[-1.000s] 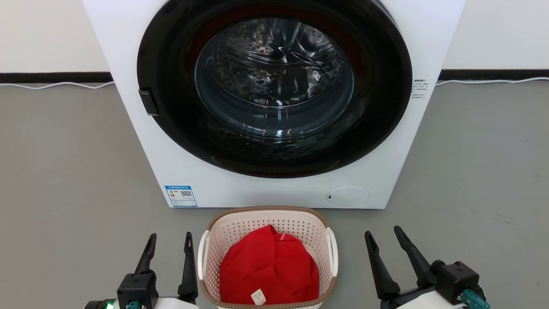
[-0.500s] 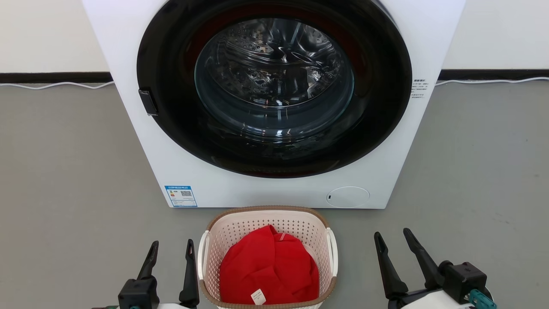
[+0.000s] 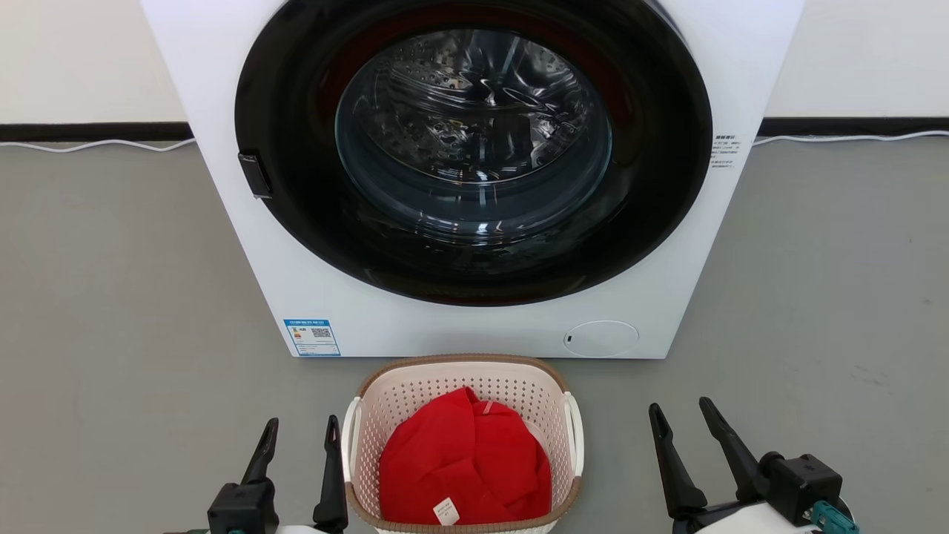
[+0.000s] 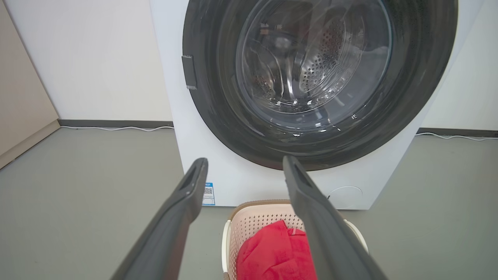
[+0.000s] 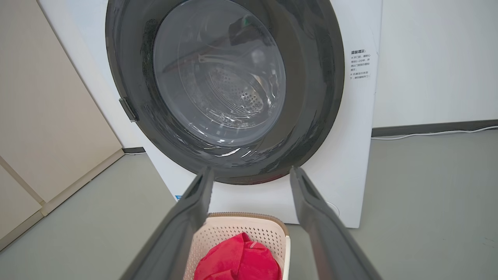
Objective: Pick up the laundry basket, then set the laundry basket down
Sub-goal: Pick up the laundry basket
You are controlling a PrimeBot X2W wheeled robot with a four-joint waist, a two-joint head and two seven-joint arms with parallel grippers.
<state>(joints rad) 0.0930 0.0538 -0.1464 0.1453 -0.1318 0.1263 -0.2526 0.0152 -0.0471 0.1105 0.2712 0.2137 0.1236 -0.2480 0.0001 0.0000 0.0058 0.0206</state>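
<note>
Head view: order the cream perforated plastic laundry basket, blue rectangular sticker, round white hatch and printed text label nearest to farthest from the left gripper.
1. Cream perforated plastic laundry basket, just right of left gripper.
2. Blue rectangular sticker, lower left of white washing machine.
3. Round white hatch, its lower right.
4. Printed text label, its upper right.

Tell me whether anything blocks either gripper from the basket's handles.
Nothing visible does. The left gripper, open, sits right beside the basket's left handle. The right gripper, open, has only bare floor between it and the right handle.
</note>
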